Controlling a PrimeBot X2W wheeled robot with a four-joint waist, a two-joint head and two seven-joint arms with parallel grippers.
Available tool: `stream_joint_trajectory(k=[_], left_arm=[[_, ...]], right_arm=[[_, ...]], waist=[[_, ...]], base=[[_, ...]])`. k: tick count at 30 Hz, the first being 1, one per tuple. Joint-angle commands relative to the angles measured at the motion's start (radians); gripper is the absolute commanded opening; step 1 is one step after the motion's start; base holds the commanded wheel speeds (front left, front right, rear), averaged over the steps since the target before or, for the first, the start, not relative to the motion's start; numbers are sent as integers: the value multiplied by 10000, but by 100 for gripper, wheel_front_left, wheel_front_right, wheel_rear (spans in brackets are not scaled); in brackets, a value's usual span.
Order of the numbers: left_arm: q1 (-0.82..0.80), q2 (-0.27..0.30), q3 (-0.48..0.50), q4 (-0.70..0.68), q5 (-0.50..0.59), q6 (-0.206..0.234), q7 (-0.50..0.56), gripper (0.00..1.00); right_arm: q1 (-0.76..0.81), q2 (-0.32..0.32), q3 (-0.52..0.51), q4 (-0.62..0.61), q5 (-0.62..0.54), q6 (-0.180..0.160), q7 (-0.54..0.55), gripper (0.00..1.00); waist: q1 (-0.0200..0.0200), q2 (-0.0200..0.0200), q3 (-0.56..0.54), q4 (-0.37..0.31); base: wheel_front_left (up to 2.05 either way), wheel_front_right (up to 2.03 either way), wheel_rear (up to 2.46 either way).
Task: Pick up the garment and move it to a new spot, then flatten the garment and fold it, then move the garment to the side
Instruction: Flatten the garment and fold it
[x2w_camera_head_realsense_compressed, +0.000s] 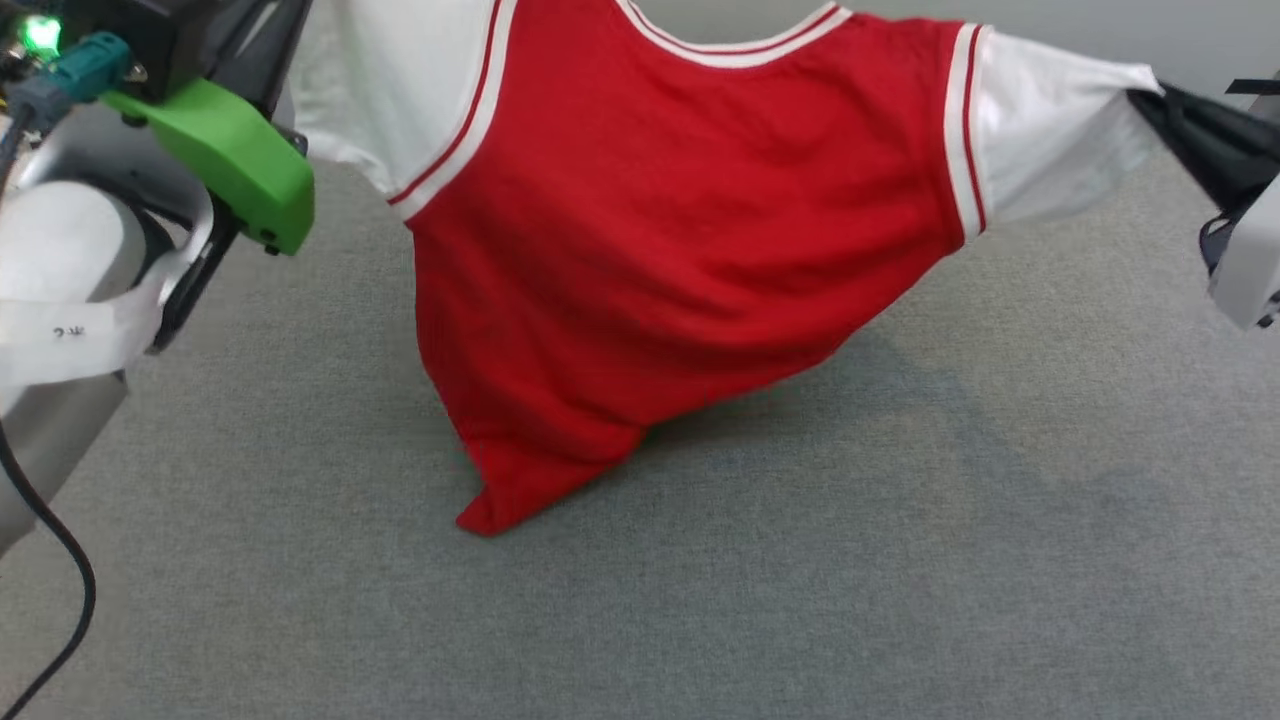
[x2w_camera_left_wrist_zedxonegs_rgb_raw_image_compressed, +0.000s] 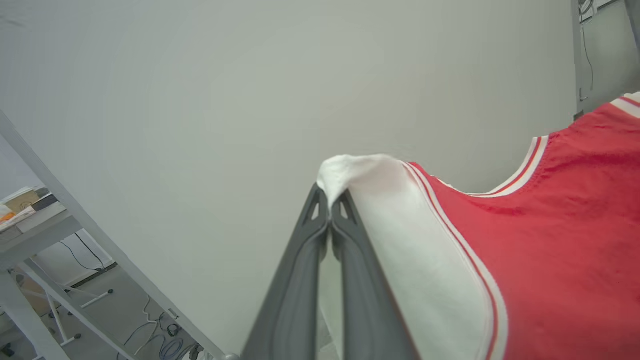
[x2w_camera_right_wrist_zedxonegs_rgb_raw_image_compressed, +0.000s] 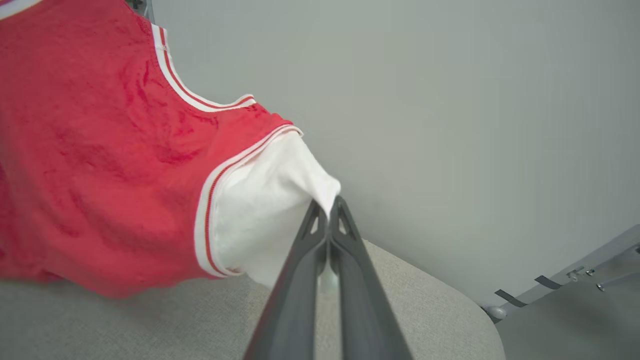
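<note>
The garment (x2w_camera_head_realsense_compressed: 680, 230), a red jersey with white sleeves and striped trim, hangs spread between my two grippers, its plain red face toward the head camera. Its lower hem corner (x2w_camera_head_realsense_compressed: 490, 518) touches the grey table (x2w_camera_head_realsense_compressed: 900, 560). In the left wrist view my left gripper (x2w_camera_left_wrist_zedxonegs_rgb_raw_image_compressed: 330, 202) is shut on the tip of one white sleeve (x2w_camera_left_wrist_zedxonegs_rgb_raw_image_compressed: 400, 240). My right gripper (x2w_camera_right_wrist_zedxonegs_rgb_raw_image_compressed: 330, 212) is shut on the other white sleeve (x2w_camera_right_wrist_zedxonegs_rgb_raw_image_compressed: 265, 215), and it also appears at the head view's right edge (x2w_camera_head_realsense_compressed: 1150, 100). The number print is hidden.
A plain pale wall (x2w_camera_left_wrist_zedxonegs_rgb_raw_image_compressed: 250, 100) stands behind the table. A metal frame (x2w_camera_left_wrist_zedxonegs_rgb_raw_image_compressed: 75, 220), a cluttered shelf and floor cables sit at the left wrist view's lower left. The table's rounded corner (x2w_camera_right_wrist_zedxonegs_rgb_raw_image_compressed: 475, 320) lies just beyond my right gripper.
</note>
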Motion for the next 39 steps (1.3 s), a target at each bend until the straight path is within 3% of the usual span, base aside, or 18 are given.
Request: stream_joint_trajectory(k=[1,8,15,25,32,39], left_arm=[[-404,9,134,-107,56,128,14,0],[-1897,-292,420,-233,246,108,515,0],[-3806,-1051,750,445,340,-69,838,0],[-6840,-2060,1267,2315,970,-87,302,0],[-8092,-2176,1728,3275,1040,-95,-280,0],[-7769,-2040,1911,3920,828,-170,-861,0]], right_arm=[[-247,22,-245,-89,-131,-7,-22,0],[-1339,273,-1563,-145,-453,-7,213,0],[-3392,498,-1898,404,-1188,-7,476,0],[-6845,700,-1481,1925,-1918,-7,64,0],[-8993,984,-763,3044,-2027,-7,-552,0],[-9631,1275,61,4119,-1730,-7,-1127,0]], waist=[[1,0,-15,-50],[1,0,550,-180],[1,0,1895,-248],[1,0,4062,-279],[1,0,4891,-245],[1,0,5187,-118]], base=[[0,0,0],[0,0,0],[0,0,0],[0,0,0],[0,0,0],[0,0,0]])
